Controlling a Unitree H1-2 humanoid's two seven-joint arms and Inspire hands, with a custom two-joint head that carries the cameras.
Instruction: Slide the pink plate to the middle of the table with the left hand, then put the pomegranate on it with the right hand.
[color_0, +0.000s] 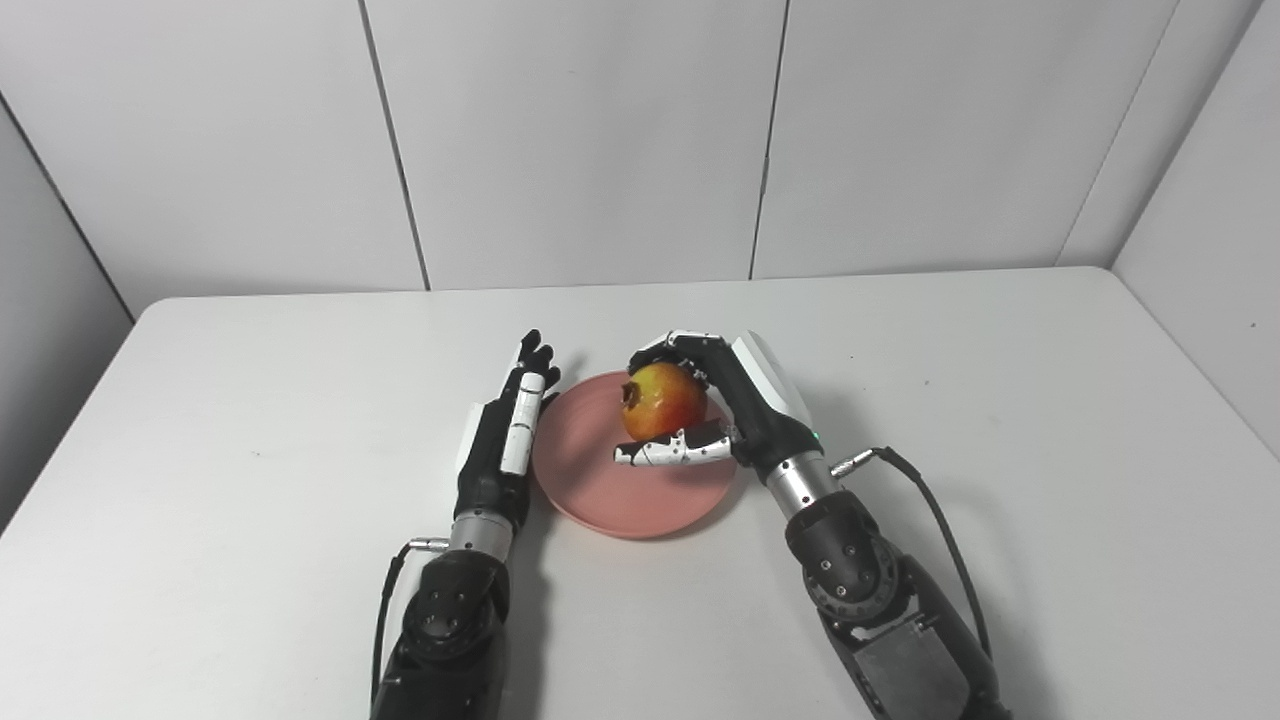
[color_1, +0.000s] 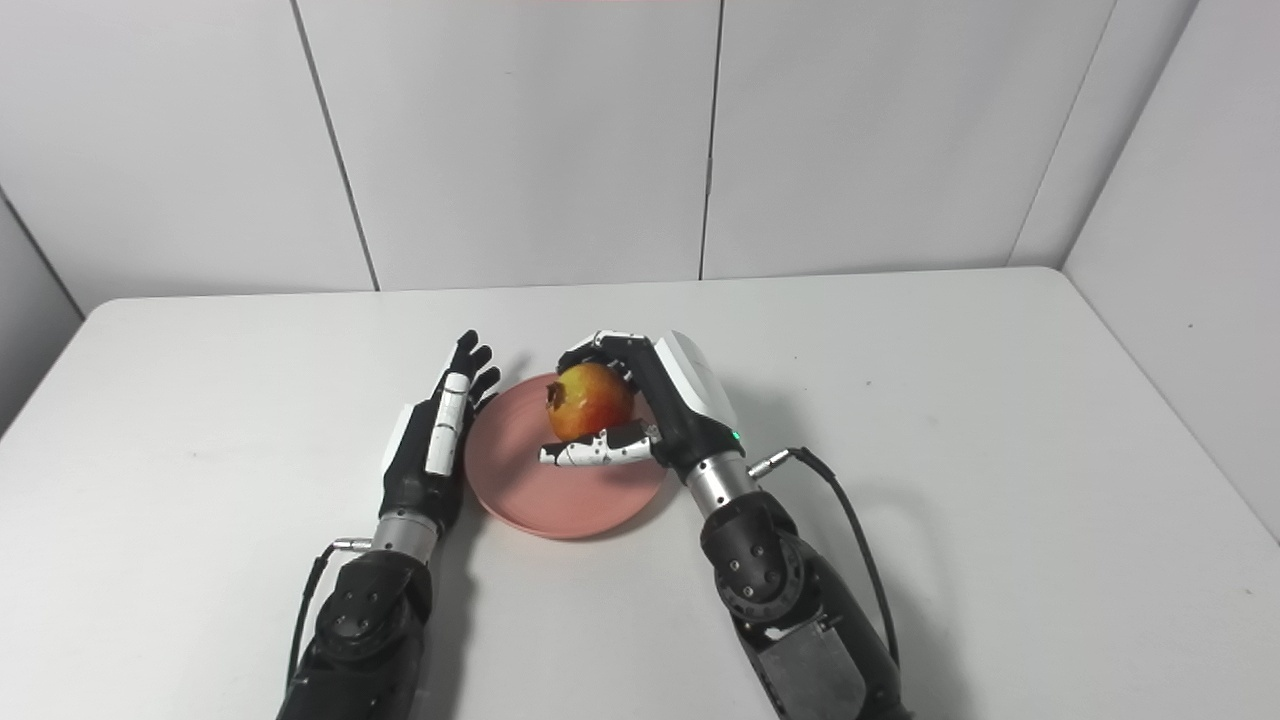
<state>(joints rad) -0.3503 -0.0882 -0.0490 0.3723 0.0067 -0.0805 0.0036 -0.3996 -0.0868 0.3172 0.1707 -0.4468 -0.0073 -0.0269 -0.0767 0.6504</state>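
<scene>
- Pomegranate (color_0: 664, 401), held in my right hand (color_0: 722, 405): fingers curl over its top and far side, thumb runs under its near side. It sits over the far half of the pink plate (color_0: 600, 490); I cannot tell whether it touches the plate yet.
- Plate: near the middle of the table (color_0: 1000, 400), so I judge the sliding step done and the placing step in hand.
- Left hand (color_0: 505, 425): flat, fingers straight and together, grasping nothing, standing on edge against the plate's left rim.
- Orientation: the fruit is nearly round, with no clear long axis; its dark crown end points left, toward my left hand, so its crown-to-stem line lies roughly level, across the table.
- Next move, as I judge it: lower until the fruit rests on the plate, then spread the fingers gently, since a round fruit may roll toward the rim.
</scene>
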